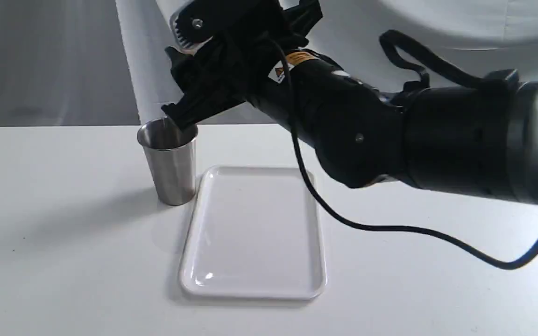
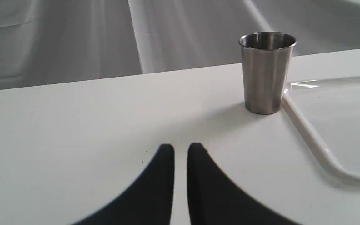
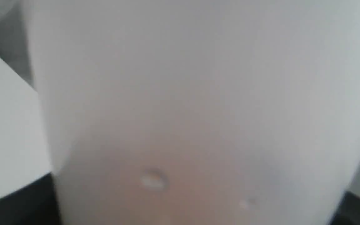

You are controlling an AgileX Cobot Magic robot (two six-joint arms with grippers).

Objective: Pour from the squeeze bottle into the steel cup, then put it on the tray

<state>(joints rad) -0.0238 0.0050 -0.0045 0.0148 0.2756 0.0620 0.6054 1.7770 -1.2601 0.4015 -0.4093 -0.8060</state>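
The steel cup (image 1: pixel 170 161) stands upright on the white table, touching the tray's (image 1: pixel 255 289) far left corner. My right gripper (image 1: pixel 181 74) reaches across from the right and hangs tilted just above the cup's rim. It is shut on the squeeze bottle (image 3: pixel 198 109), whose whitish body fills the right wrist view, with an amber tint at one end. In the exterior view the gripper hides most of the bottle, and the nozzle cannot be made out. My left gripper (image 2: pixel 180 150) is held well above bare table, short of the cup (image 2: pixel 266 75), its fingers together around nothing.
The right arm's bulky black body (image 1: pixel 390 135) spans the space above the tray's far right side. Its cable (image 1: pixel 390 228) droops in the air above the table right of the tray. Grey cloth (image 1: pixel 40 60) hangs behind the table's back edge.
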